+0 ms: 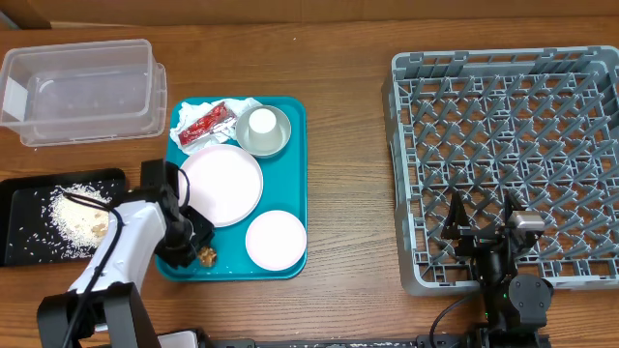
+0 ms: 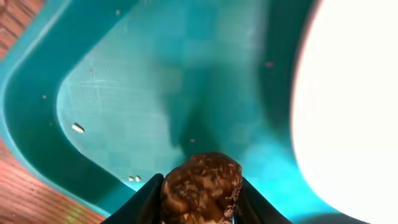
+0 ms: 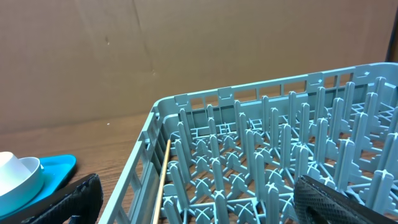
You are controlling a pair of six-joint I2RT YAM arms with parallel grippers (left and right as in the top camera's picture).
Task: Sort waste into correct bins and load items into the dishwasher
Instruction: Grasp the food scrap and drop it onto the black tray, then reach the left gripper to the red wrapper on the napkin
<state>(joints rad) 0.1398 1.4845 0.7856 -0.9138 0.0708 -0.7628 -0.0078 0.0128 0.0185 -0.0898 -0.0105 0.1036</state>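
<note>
The brown food lump point(image 2: 201, 183) sits pinched between the two fingers of the left gripper point(image 1: 196, 248), over the near left corner of the teal serving tray point(image 1: 296, 174); whether the lump is touching the tray floor cannot be told. A few loose rice grains point(image 2: 78, 128) lie on the tray floor just beside it. On the same tray the larger plate point(image 1: 222, 184) lies just beyond the gripper, and the smaller plate point(image 1: 276, 240) lies at the tray's near right corner, close to the larger one. At the tray's far side stands the grey-green bowl point(image 1: 276, 140) with the small white cup point(image 1: 262, 123) in it, and to its left lies the crumpled napkin point(image 1: 193, 111) with the red wrapper point(image 1: 205, 123) on top. The tray lies left of the counter's middle. By the counter's left edge lies the black tray point(image 1: 19, 193), holding a heap of rice point(image 1: 79, 217) with scattered grains around it. The clear tub point(image 1: 82, 87) stands in the far left corner. The grey dish rack point(image 1: 503, 155) fills the right side of the counter, and the right gripper point(image 1: 481, 217) hangs over the rack's near part with its fingers point(image 3: 329, 199) spread wide apart, holding nothing.
</note>
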